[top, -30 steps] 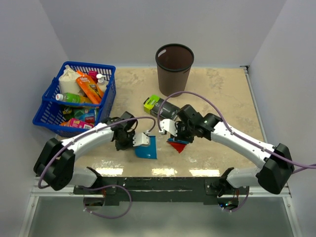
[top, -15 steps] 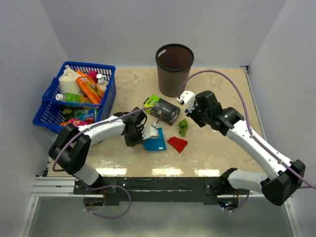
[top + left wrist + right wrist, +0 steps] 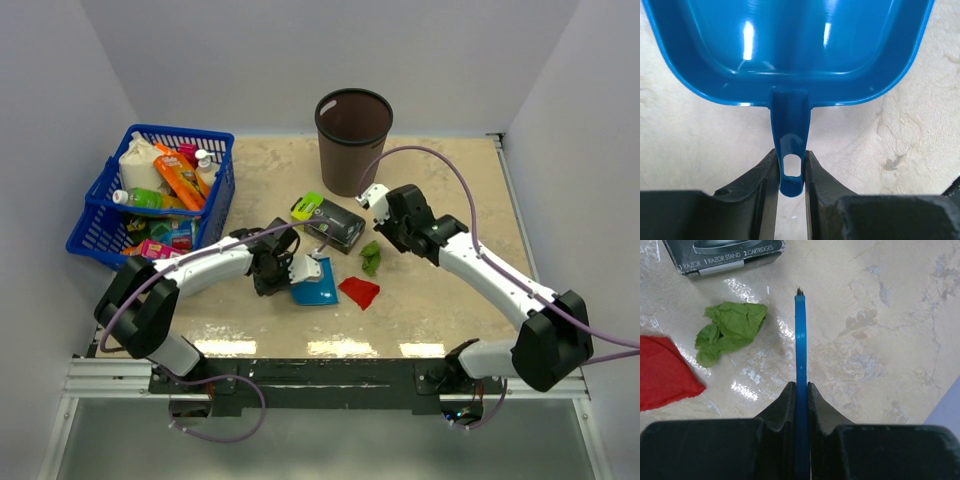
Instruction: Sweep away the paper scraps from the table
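Note:
Two paper scraps lie on the table (image 3: 440, 180): a green wad (image 3: 371, 258) (image 3: 730, 330) and a flat red one (image 3: 359, 291) (image 3: 665, 375). My left gripper (image 3: 298, 272) (image 3: 790, 161) is around the handle of a blue dustpan (image 3: 316, 291) (image 3: 790, 50), whose open mouth faces the red scrap, just left of it. My right gripper (image 3: 388, 232) (image 3: 800, 387) is shut on a thin blue brush (image 3: 800, 340), seen edge-on, with its bristled tip above the table right of the green wad.
A black-and-lime box (image 3: 328, 220) (image 3: 725, 255) lies just behind the scraps. A dark brown bin (image 3: 353, 127) stands at the back centre. A blue basket (image 3: 222, 190) full of bottles and packets sits at the far left.
My right gripper has pulled back from over the red scrap toward the far right, uncovering the green wad. My left arm has brought the dustpan rightward, closer to the red scrap.

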You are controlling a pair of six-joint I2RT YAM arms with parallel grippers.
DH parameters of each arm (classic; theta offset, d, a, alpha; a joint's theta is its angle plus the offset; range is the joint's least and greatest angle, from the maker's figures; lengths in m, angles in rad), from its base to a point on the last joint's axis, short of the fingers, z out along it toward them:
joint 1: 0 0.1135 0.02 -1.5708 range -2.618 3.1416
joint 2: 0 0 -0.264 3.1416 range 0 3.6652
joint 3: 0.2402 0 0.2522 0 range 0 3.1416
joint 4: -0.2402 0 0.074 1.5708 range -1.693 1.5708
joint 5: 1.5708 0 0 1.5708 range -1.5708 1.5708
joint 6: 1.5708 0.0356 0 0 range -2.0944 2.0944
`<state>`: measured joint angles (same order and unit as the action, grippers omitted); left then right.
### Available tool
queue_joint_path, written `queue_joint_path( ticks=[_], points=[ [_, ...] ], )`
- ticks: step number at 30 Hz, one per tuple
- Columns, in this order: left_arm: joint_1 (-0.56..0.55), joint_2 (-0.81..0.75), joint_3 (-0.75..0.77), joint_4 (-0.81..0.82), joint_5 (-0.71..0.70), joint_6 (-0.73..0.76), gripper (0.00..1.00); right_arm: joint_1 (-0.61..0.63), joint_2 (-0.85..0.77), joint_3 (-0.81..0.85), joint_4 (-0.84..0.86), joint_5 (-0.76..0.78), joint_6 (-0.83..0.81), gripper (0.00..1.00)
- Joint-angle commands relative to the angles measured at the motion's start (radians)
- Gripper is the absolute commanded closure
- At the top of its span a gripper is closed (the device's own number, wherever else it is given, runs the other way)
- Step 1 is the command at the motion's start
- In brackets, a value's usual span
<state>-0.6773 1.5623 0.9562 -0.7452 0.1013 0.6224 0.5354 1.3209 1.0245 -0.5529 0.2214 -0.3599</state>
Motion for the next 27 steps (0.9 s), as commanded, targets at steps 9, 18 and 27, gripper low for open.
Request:
queue_joint_path(
  ticks=[9, 18, 27],
  points=[
    [0.096, -0.126, -0.174, 0.270, 0.127, 0.023, 0.50, -0.008, 0.002, 0.049, 0.025, -0.099, 0.019, 1.00],
    [0.148, -0.125, -0.212, 0.210, 0.239, 0.149, 0.55, -0.018, -0.006, 0.029, 0.031, -0.134, 0.035, 1.00],
    [0.148, -0.139, -0.229, 0.222, 0.333, 0.152, 0.66, -0.026, -0.002, 0.028, 0.033, -0.163, 0.042, 1.00]
  ],
)
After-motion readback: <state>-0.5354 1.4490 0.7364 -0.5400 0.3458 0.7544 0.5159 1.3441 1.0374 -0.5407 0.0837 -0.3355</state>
